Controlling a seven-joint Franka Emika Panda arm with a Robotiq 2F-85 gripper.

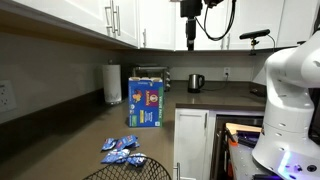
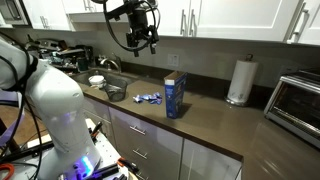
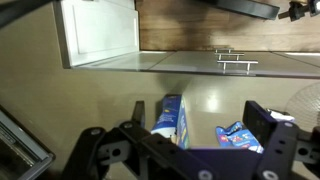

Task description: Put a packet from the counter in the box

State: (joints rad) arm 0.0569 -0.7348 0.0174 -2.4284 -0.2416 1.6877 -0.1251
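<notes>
The box [image 1: 146,102] is a tall blue carton standing upright on the dark counter [image 1: 80,148]. It shows in both exterior views [image 2: 175,96] and from above in the wrist view [image 3: 170,120]. Several blue packets [image 1: 122,150] lie in a loose heap on the counter beside the box, also in an exterior view [image 2: 150,98] and the wrist view [image 3: 238,137]. My gripper [image 1: 190,40] hangs high above them at cabinet height [image 2: 148,42]. Its jaws [image 3: 200,125] are open and empty, with the box and packets far below between them.
A paper towel roll [image 1: 113,84] and a silver toaster [image 2: 297,100] stand by the back wall. A kettle [image 1: 195,82] sits further along. A sink with a metal bowl [image 2: 115,92] lies past the packets. White upper cabinets [image 3: 100,35] hang close to the gripper.
</notes>
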